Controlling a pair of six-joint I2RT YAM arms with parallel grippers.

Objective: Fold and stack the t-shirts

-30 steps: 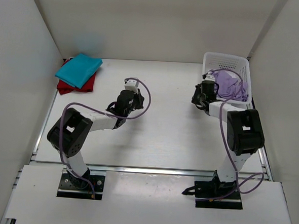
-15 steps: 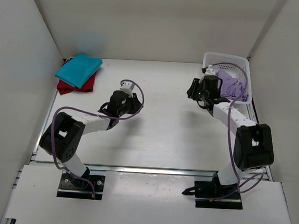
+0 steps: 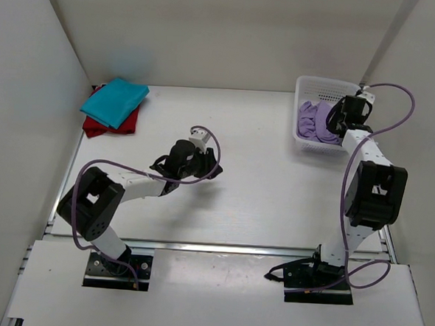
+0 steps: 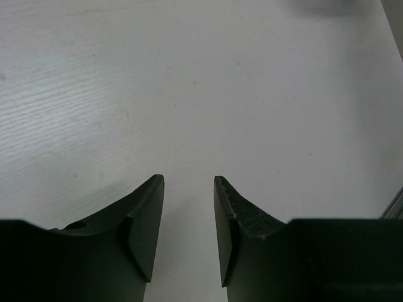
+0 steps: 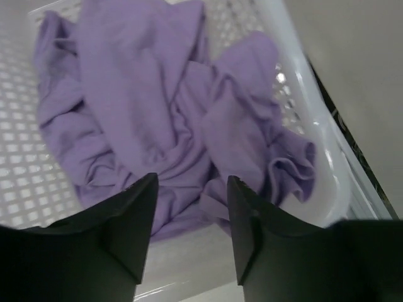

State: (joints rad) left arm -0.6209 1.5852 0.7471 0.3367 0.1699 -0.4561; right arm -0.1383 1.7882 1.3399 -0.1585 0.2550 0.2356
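Note:
A folded teal-blue t-shirt (image 3: 116,100) lies on a folded deep red t-shirt (image 3: 101,128) at the table's back left corner. The pale lavender t-shirt (image 3: 311,121) (image 5: 157,113) sits crumpled inside the white mesh basket (image 3: 313,84) at the back right. My right gripper (image 3: 337,120) (image 5: 192,182) hovers over the basket's right side, open, the lavender cloth below its fingers and nothing between them. Over bare table near the middle, my left gripper (image 3: 210,167) (image 4: 189,182) is open and holds nothing.
White walls close in the table on the left, back and right. The basket rim (image 5: 301,75) runs just right of my right gripper. A purple cable (image 3: 398,107) loops off the right arm toward the right wall.
My right gripper swung from the basket's left edge to over its right side and opened. The left gripper slid right toward the table's middle and opened wider.

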